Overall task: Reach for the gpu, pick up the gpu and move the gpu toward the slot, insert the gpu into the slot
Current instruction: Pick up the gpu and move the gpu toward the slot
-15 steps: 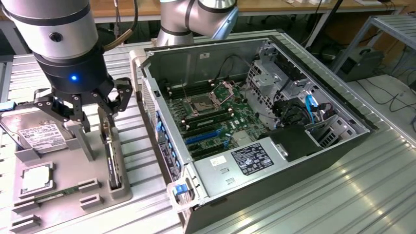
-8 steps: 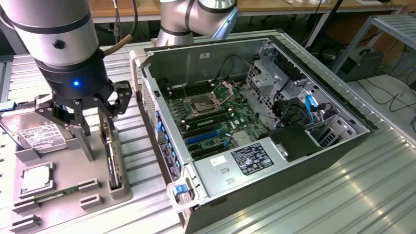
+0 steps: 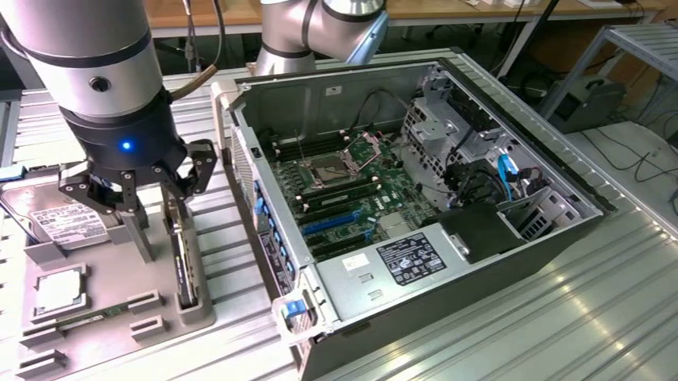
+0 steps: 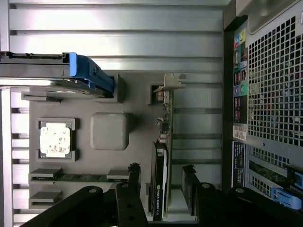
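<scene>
The gpu [image 3: 187,274] is standing on edge in a holder tray [image 3: 106,286] on the bench [image 3: 551,317], along the side nearest the open computer case [image 3: 424,309] (lying to the exterior view's right). The gripper [image 3: 159,234] is hanging over the gpu, one finger on either side, not touching it. The slot [image 3: 329,223] is sitting inside the case.

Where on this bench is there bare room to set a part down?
The ribbed table lies bare at the exterior view's lower right, bordered by the computer case. A narrow bare strip runs between the case and the parts tray. The tray is crowded: hard drive, CPU, and the gpu with open jaws straddling it.
</scene>
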